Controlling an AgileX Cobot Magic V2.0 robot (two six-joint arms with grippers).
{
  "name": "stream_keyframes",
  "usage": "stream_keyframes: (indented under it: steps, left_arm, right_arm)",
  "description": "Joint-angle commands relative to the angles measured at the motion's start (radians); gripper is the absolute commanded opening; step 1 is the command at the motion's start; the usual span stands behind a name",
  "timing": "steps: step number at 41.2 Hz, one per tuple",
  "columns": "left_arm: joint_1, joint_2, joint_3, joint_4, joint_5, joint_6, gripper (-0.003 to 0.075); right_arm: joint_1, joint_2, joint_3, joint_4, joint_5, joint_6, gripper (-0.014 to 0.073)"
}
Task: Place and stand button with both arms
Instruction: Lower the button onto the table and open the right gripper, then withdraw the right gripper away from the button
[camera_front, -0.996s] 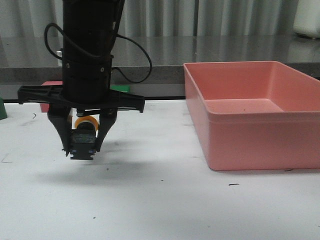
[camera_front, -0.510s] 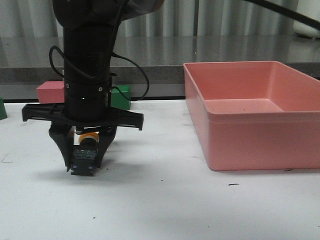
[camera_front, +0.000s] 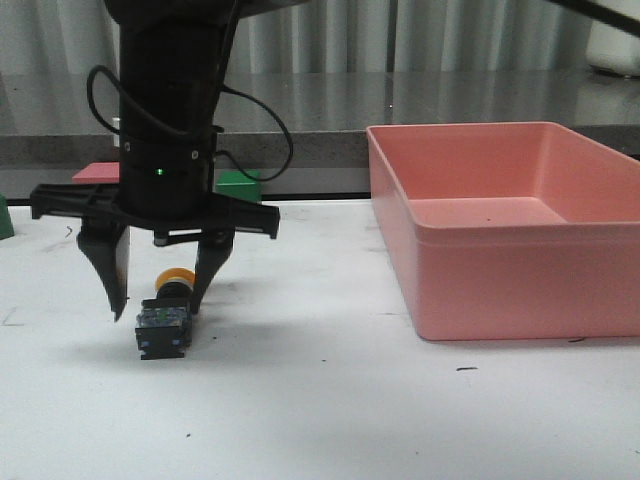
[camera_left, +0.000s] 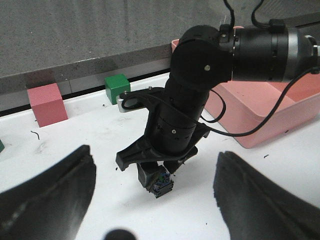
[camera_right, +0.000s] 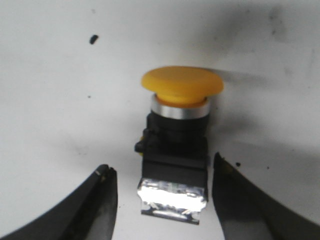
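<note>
The button (camera_front: 163, 325) lies on its side on the white table, yellow cap (camera_front: 176, 278) pointing away from the front camera, blocky black base nearest. My right gripper (camera_front: 157, 310) reaches over from the right and hangs straight above it, jaws open, one finger on each side with a gap to the button. The right wrist view shows the button (camera_right: 176, 150) between the spread fingers (camera_right: 102, 200), untouched. My left gripper (camera_left: 155, 151) is open and empty, well back from the button (camera_left: 161, 183), looking at the right arm (camera_left: 185, 115). It is not in the front view.
A large pink bin (camera_front: 500, 250) stands on the table at the right. A pink block (camera_front: 95, 175) and a green cube (camera_front: 238, 182) sit at the table's far edge behind the right arm. Another green thing (camera_front: 4, 218) shows at the left edge.
My right gripper came down with the button in it, then opened its jaws. The button now rests on the table, free of the fingers.
</note>
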Motion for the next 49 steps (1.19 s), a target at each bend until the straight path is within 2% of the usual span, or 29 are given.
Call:
stream_keyframes:
  steps: [1,15,21,27,35,49]
  left_arm:
    - [-0.006,0.013,-0.027,-0.002,-0.079,-0.002,0.0491]
    - [-0.006,0.013,-0.027,-0.002,-0.079,-0.002,0.0491]
    - [-0.006,0.013,-0.027,-0.002,-0.079,-0.002,0.0491]
    - [-0.006,0.013,-0.027,-0.002,-0.079,-0.002,0.0491]
    - [-0.006,0.013,-0.027,-0.002,-0.079,-0.002,0.0491]
    - [-0.006,0.013,-0.027,-0.002,-0.079,-0.002,0.0491]
  right_arm:
    - [0.0,-0.116,-0.067,-0.01,0.015,-0.112,0.0447]
    - [0.014,-0.394,-0.072,-0.059,0.067,-0.493,0.0447]
    - [0.014,-0.504,-0.07,-0.06,0.116,-0.608,0.0447]
    - [0.014,-0.611,-0.02,-0.06,0.131,-0.667,0.0447]
    - [0.014,-0.811,0.216,-0.06,0.058,-0.693,0.0447]
    - [0.014,-1.226,0.765,-0.062,-0.146,-0.703,0.0447]
